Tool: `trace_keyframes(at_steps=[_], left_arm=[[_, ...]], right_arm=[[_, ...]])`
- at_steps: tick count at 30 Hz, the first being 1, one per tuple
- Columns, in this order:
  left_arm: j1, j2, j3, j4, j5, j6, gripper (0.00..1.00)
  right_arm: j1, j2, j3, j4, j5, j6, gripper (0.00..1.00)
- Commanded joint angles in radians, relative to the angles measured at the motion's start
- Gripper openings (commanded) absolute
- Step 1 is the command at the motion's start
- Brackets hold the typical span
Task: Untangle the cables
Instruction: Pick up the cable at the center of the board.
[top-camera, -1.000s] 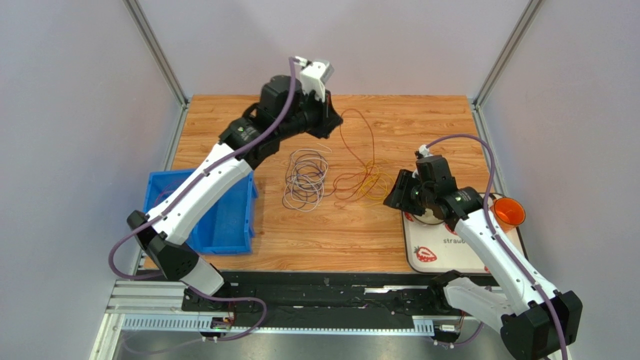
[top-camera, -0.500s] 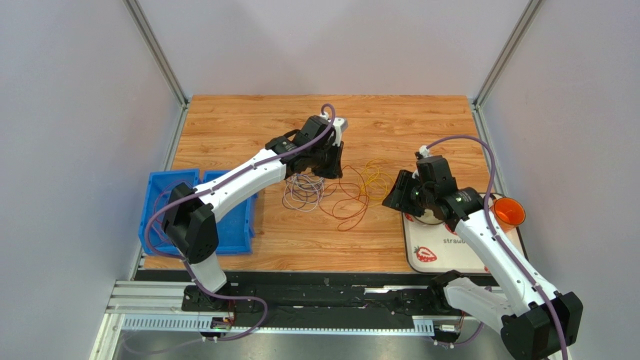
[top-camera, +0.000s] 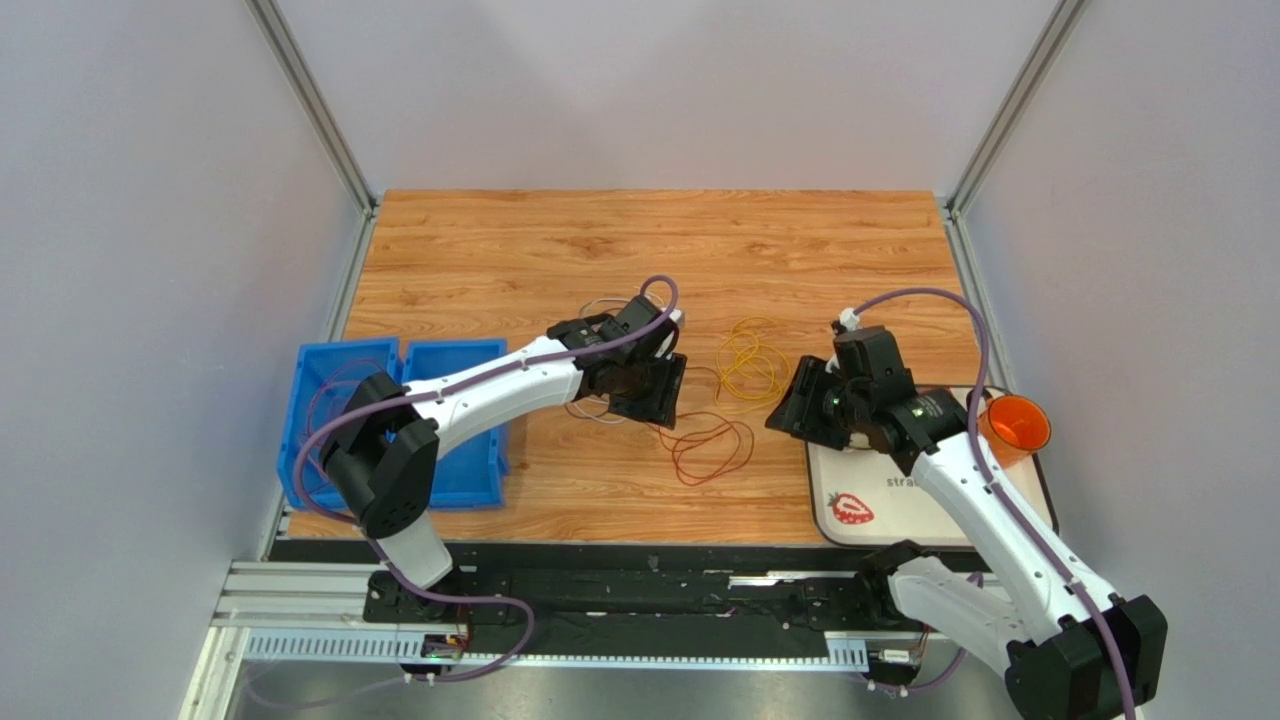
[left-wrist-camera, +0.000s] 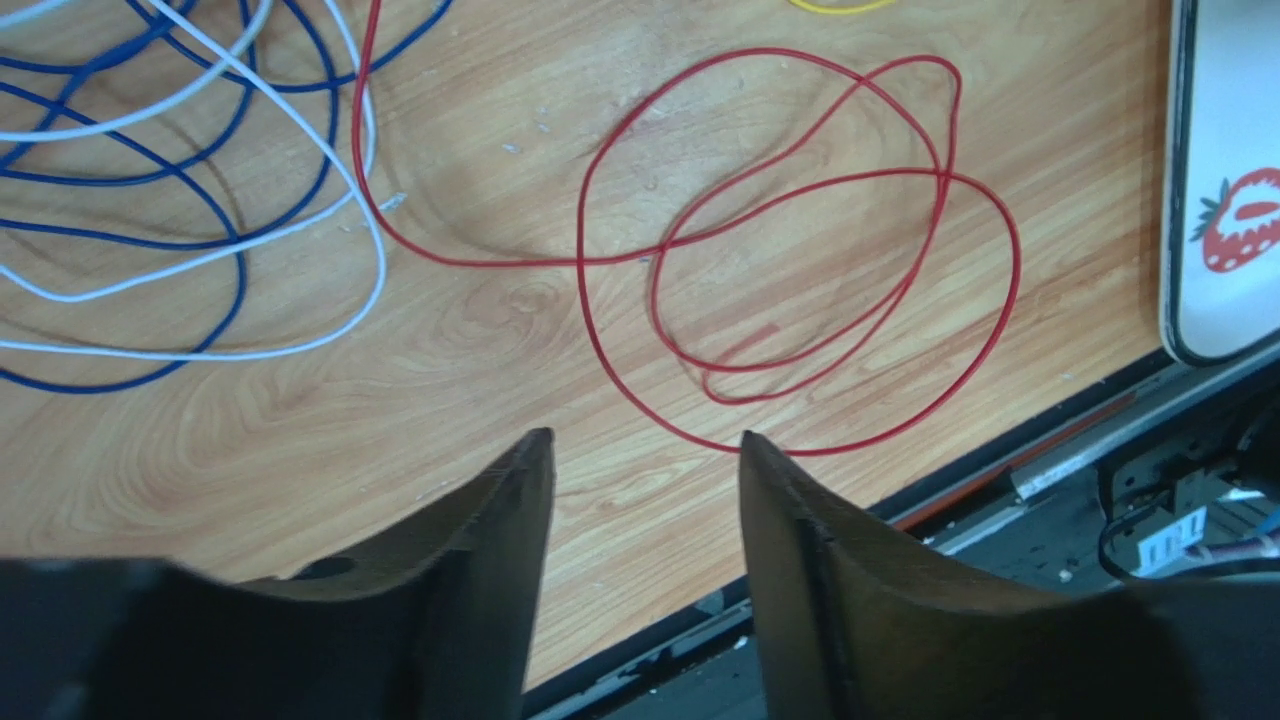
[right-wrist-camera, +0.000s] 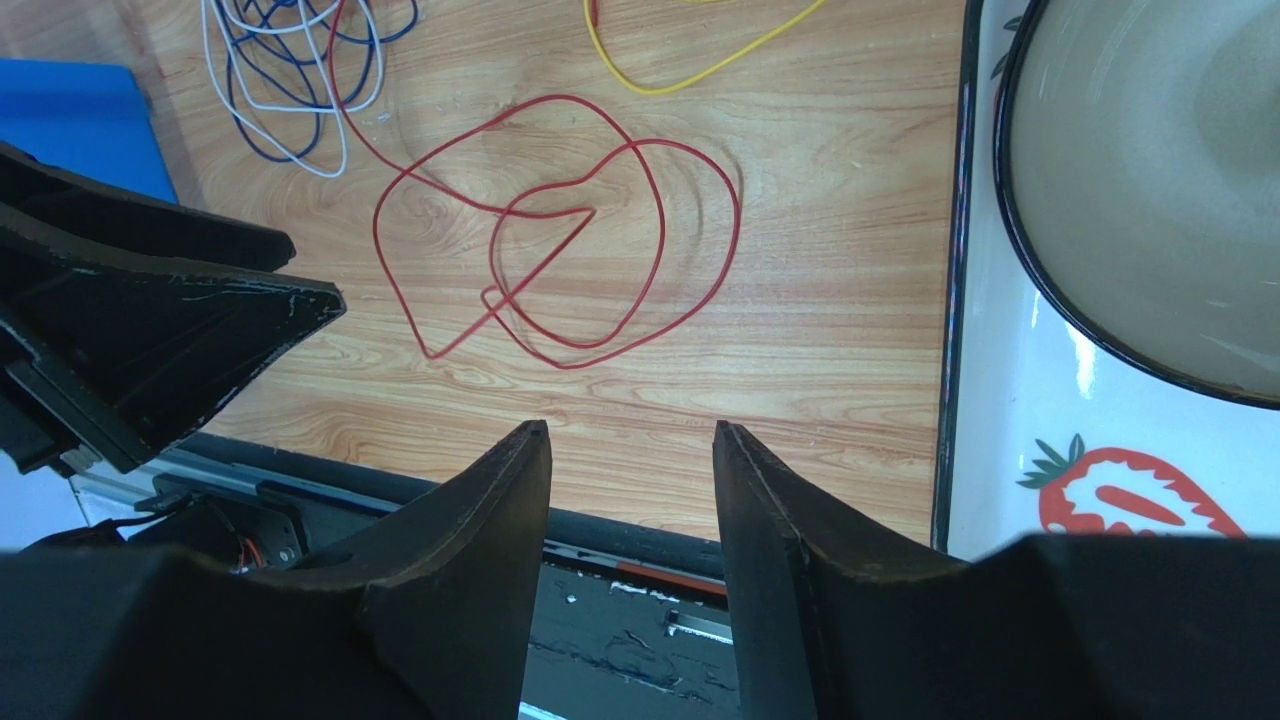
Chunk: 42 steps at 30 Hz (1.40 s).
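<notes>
At the near edge of the table (top-camera: 601, 255) you have the black rail (top-camera: 676, 578) that carries both arm bases. Beyond it runs the wood-grain top, flat and matt. Plain grey walls and two aluminium posts close the cell.

Left gripper (left-wrist-camera: 643, 443): its fingers stand apart with bare wood showing between them, and it grips nothing. It hangs low over the middle of the table, just left of the red cable's loops. Right gripper (right-wrist-camera: 631, 435): its fingers are likewise parted and it carries nothing. It sits at the left edge of the white tray (top-camera: 872, 503).

The red and yellow cables lie between the two grippers. The red cable is thin and glossy and lies flat on the wood in a few overlapping loops. One strand of it runs off left towards the white and blue cables (left-wrist-camera: 368, 255). In the left wrist view that strand crosses the white wire. The white and blue cables form a looser bundle of oval loops. From above, the left arm hides most of that bundle. The yellow cable (top-camera: 744, 360) lies farther back in a small coil, apart from the red loops.

Around them you have:
- a blue plastic bin (top-camera: 478, 458) with two compartments at the left edge
- a strawberry print on the tray
- a dull, round, dark-rimmed bowl (right-wrist-camera: 1157, 180) on the tray
- an orange cup (top-camera: 1019, 425) at the tray's far right corner
</notes>
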Motion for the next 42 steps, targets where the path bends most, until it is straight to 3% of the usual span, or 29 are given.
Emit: trace_keyframes(at_steps=[1,5,13,18,23,28,31,42], left_arm=[[-0.018,-0.040,0.046,-0.023,-0.056,0.004,0.64],[-0.057,-0.040,0.103,-0.088,-0.133,0.043,0.66],[-0.183,-0.011,0.124,-0.041,-0.214,0.259,0.70],[-0.185,-0.005,0.152,0.072,-0.249,0.400,0.73],[-0.183,0.086,0.303,0.054,-0.223,0.538,0.82],[-0.159,0.213,0.376,-0.013,-0.029,0.537,0.86],[-0.159,0.215,0.330,0.034,0.031,0.512,0.87],[-0.168,0.227,0.192,0.077,0.114,0.445,0.87]], right_arm=[[-0.003,-0.042,0.000,-0.002,-0.013,0.014,0.48],[-0.003,-0.062,-0.003,-0.010,-0.009,0.017,0.48],[-0.003,-0.086,-0.026,-0.015,-0.004,0.021,0.48],[-0.003,-0.088,-0.029,-0.016,-0.002,0.023,0.48],[-0.003,-0.093,-0.031,-0.029,0.008,0.020,0.48],[-0.003,-0.112,-0.034,-0.049,0.028,0.012,0.48],[-0.003,-0.123,-0.043,-0.056,0.040,0.012,0.48],[-0.003,-0.111,-0.043,-0.050,0.034,0.009,0.48]])
